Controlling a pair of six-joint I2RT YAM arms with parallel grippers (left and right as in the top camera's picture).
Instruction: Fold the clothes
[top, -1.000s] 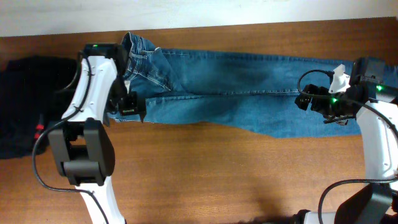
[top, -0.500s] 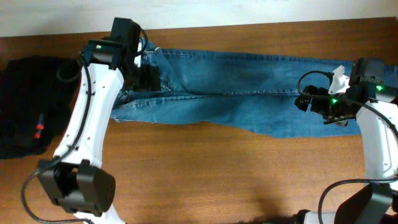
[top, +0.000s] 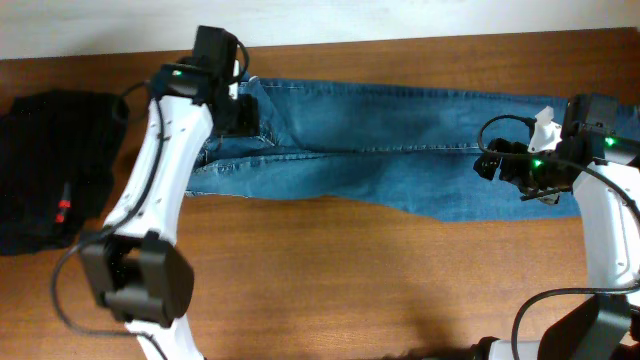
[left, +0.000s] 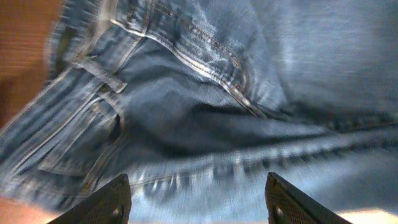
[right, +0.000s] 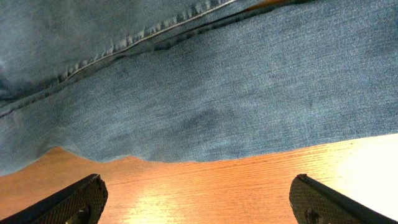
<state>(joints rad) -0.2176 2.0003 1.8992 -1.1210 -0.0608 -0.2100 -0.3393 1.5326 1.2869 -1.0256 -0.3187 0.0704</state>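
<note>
Across the far half of the table (top: 350, 290), taking 12 o'clock as the edge away from the robot, the jeans (top: 380, 150) lie flat and stretched out. Their long axis runs 9 to 3, w/ the waist end at 9, the leg ends at 3, and both legs side by side. Off at 9 o'clock from the waist sits the black garment (top: 45, 160), apart from the denim and not part of the job. L arm reaches up from approx. 7 o'clock, so the left gripper (top: 243, 118) hangs over the waist/seat area. Its wrist view shows the fingers spread w/ nothing pinched between them. A stitched seam (left: 205, 56) and what looks like a belt loop (left: 102, 81) lie ahead of them, blurred. R arm comes in from approx. 4 o'clock. The right gripper (top: 492, 160) sits over the lower legs near the hem end, jaws wide apart and empty, w/ the near leg edge under it and bare wood on the 6 o'clock side. Key relation, as I judge it: each gripper is nearest its own end of the long axis, L for the waist at 9, R for the hems at 3. An end-to-end fold along 9–3 thus needs one end carried toward the other. Cloth lies directly below both, so the approach is prob. straight down. Whether the L fingers touch the denim: no, they're above it.
</note>
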